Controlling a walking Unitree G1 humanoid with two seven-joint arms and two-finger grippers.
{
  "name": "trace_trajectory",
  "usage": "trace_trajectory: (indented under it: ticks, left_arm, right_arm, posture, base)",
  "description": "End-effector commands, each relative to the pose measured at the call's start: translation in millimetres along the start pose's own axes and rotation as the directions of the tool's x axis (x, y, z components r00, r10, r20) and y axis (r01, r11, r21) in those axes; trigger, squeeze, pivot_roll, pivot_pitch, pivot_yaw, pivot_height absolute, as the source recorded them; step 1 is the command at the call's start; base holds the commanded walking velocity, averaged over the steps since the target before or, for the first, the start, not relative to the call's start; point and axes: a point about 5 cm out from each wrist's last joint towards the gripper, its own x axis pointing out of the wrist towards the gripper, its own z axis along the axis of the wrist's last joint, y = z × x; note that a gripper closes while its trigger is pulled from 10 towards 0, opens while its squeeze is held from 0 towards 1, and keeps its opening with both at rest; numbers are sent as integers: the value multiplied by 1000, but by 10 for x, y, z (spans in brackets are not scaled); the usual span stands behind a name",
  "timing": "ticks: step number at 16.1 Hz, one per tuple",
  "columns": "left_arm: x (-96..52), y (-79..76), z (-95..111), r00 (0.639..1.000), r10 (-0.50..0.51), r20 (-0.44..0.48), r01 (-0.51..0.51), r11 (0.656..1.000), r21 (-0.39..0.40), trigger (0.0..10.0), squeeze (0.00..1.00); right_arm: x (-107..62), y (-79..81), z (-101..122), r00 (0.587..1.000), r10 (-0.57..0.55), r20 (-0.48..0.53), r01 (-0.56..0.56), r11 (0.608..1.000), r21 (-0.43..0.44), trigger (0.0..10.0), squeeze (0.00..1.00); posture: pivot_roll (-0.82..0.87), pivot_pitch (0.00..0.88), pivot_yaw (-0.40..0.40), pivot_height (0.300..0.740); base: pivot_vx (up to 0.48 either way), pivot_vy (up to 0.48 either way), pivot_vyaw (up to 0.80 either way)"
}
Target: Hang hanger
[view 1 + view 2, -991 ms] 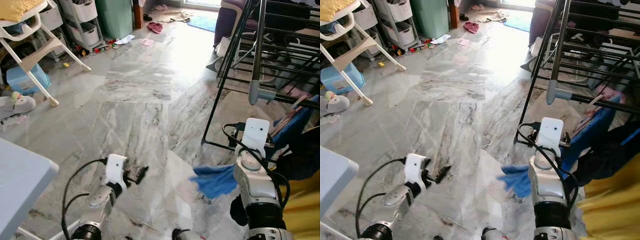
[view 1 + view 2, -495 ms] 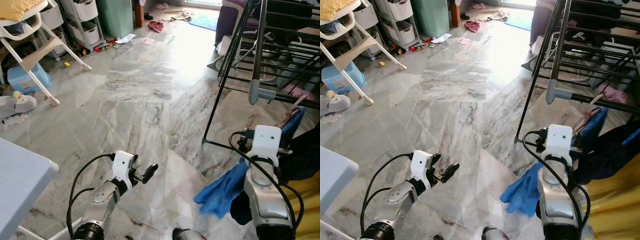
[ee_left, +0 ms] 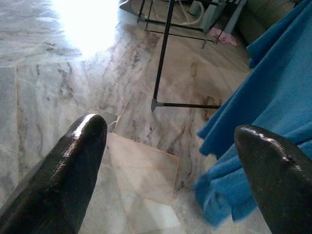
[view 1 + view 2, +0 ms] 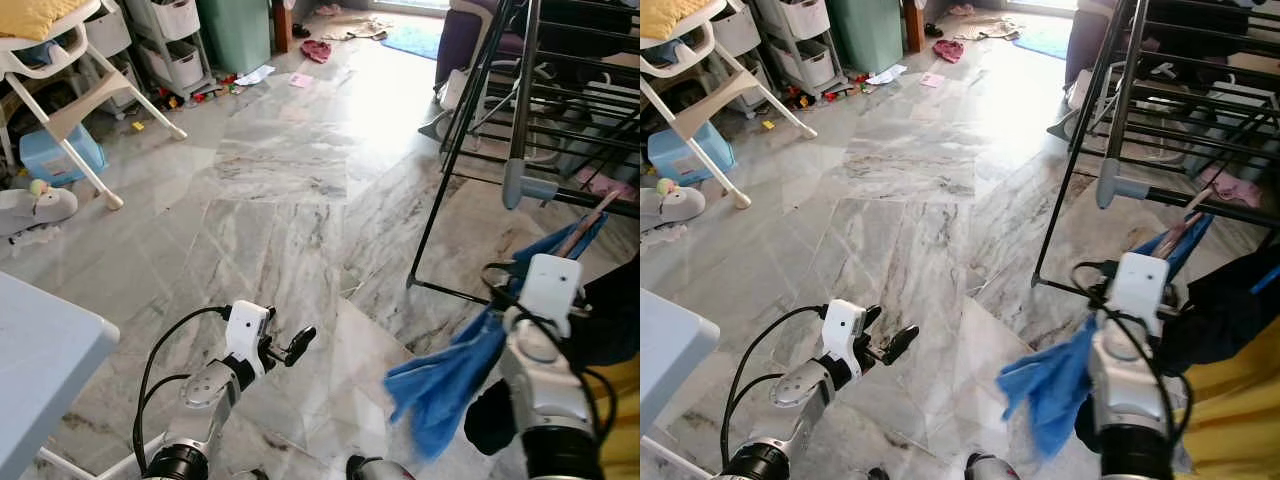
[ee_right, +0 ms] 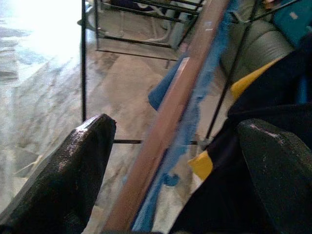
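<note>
the right gripper (image 5: 170,185) is carrying a wooden hanger (image 5: 165,122) with a blue cloth (image 4: 450,375) draped over it; in the right wrist view the hanger's bar is running up between the two black fingers (image 5: 63,175), which are standing wide on either side of it, and i cannot tell whether they are actually pinching it lower down; in the head views the hanger's tip is poking up past the white wrist housing, to the right of the grey end cap of the black drying rack (image 4: 470,110), and the cloth is trailing down toward the marble floor (image 4: 280,200); dark and yellow garments (image 4: 1230,330) are hanging at the right edge, close beside the arm; the left gripper (image 4: 288,347) is hovering low over the floor, well apart from the cloth, its fingers spread wide and holding nothing; a white high chair (image 4: 70,70) is standing at the far left, with storage drawers (image 4: 175,45) beyond it; a pale blue table corner (image 4: 40,370) is showing near left.
</note>
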Motion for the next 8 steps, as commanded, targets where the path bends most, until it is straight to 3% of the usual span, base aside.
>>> trace_trajectory:
  ticks: [1, 4, 8]
  left_arm:
    - [-29, 4, -57, 1000, 10, -21, -10, 1000, -8, 10000, 0]
    - [-38, 1, -73, 1000, 22, -20, -22, 999, -33, 10000, 0]
    - [-23, -18, -73, 1000, 10, -26, -11, 1000, -25, 10000, 0]
  right_arm:
    - [28, -153, -13, 999, -45, -4, 45, 999, -26, 10000, 0]
    - [21, -285, -4, 997, -74, 23, 76, 994, -78, 10000, 0]
    - [-18, -157, 70, 999, -1, 46, 3, 999, -41, 10000, 0]
  posture:
    - [-195, 135, 23, 740]
    - [-195, 140, 25, 740]
    - [-213, 150, 37, 740]
  base:
    - [0, 0, 0]
    - [0, 0, 0]
    - [0, 0, 0]
